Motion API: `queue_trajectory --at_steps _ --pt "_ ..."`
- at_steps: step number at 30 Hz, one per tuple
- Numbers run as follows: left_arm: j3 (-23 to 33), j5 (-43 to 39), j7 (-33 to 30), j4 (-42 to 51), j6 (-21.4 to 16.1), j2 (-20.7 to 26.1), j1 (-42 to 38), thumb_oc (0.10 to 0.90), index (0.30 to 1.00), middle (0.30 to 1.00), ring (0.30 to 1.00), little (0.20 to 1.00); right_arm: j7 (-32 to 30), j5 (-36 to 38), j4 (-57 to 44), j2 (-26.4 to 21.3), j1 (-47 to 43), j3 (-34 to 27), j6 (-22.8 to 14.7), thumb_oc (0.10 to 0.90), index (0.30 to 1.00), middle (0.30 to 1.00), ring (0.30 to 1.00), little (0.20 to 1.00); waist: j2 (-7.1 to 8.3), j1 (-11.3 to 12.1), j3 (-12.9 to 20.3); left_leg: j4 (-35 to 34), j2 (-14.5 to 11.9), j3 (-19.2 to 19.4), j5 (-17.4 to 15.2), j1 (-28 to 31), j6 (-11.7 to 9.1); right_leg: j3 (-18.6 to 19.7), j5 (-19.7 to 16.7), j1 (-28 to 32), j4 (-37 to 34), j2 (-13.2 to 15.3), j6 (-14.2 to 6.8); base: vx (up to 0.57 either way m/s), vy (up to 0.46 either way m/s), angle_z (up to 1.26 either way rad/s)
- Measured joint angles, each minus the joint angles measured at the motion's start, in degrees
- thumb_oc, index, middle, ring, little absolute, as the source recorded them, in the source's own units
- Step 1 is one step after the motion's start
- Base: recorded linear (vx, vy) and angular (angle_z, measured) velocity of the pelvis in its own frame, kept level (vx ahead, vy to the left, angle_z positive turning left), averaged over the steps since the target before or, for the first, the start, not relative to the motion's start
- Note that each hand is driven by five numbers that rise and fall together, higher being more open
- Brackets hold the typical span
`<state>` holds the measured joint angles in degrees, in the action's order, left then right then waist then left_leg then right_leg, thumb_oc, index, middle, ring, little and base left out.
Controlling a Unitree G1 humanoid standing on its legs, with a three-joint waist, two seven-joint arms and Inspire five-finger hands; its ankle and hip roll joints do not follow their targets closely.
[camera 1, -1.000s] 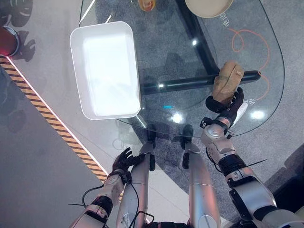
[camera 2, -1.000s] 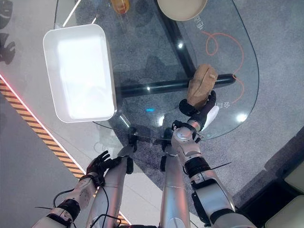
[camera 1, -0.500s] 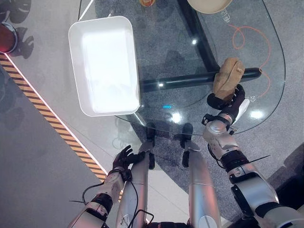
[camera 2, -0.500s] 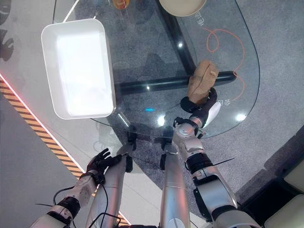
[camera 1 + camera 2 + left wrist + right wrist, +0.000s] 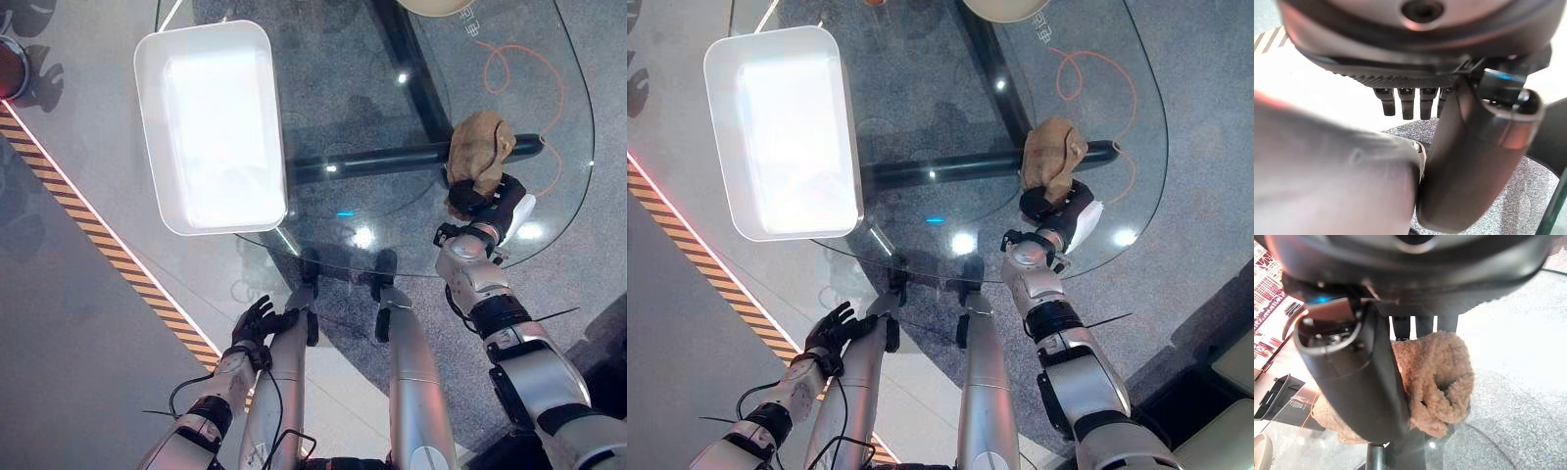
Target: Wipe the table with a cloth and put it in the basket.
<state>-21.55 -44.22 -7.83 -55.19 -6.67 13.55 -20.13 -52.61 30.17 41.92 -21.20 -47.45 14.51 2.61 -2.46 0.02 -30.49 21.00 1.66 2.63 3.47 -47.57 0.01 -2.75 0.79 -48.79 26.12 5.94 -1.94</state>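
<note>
The cloth (image 5: pixel 477 147) lies bunched on the glass table (image 5: pixel 411 117), near its right rim, with the right hand (image 5: pixel 487 207) on its near end. In the right wrist view the thumb and fingers (image 5: pixel 1415 326) are curled round the tan terry, clamping it. Past the fingertips the glass runs open toward a beige dish (image 5: pixel 1004 8) at the far edge; the curved table edge is close beside the hand on its outer side. The white basket (image 5: pixel 211 122) sits well apart to the left, overhanging the table's left rim. The right forearm reaches up from below the near edge. The left hand (image 5: pixel 254 323) hangs at about table height, just off the near edge, fingers loosely spread, holding nothing.
</note>
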Motion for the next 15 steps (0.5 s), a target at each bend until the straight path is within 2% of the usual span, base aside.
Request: queue_trajectory --at_steps 15 --pt "0.0 -0.2 0.2 0.1 -1.1 -0.1 0.0 0.8 0.9 0.9 0.9 0.9 0.1 1.2 -2.0 -1.0 0.1 0.0 -0.7 0.1 0.3 0.3 0.3 0.2 -0.29 0.2 0.0 0.2 -0.1 -0.1 -0.1 -0.8 0.1 0.0 0.0 -0.8 0.3 -0.2 0.1 0.0 0.0 0.0"
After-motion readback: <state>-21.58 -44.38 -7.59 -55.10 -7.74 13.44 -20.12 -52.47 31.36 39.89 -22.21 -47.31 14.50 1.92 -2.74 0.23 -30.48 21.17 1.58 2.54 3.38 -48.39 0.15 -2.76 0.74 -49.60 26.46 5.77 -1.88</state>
